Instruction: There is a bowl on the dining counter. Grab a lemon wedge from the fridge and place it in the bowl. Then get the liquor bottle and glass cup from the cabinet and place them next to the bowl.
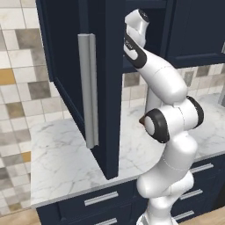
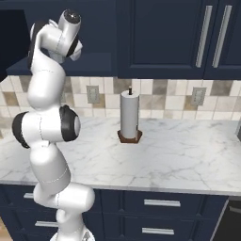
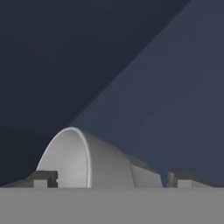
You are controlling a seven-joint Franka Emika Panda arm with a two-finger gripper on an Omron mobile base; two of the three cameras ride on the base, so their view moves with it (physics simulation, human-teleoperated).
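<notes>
The glass cup [image 3: 94, 159], pale grey and translucent, lies across the bottom of the hand view with its rim to the left, against the dark inside of the cabinet [image 3: 131, 65]. My gripper [image 3: 113, 179] is open, and the cup sits between its two fingertips [image 3: 43, 178]; a small gap shows on the right side. In the left base view the arm [image 1: 145, 57] reaches up past the swung-open navy cabinet door [image 1: 107, 88] with its long grey bar handle [image 1: 88, 88]. The hand is inside the cabinet opening.
A white paper-towel roll [image 2: 129, 115] stands on the marble wall counter [image 2: 179, 155] to the right of the arm. Closed navy upper cabinets [image 2: 169, 37] hang above it. Navy drawers [image 2: 160, 203] with horizontal handles run below the counter edge.
</notes>
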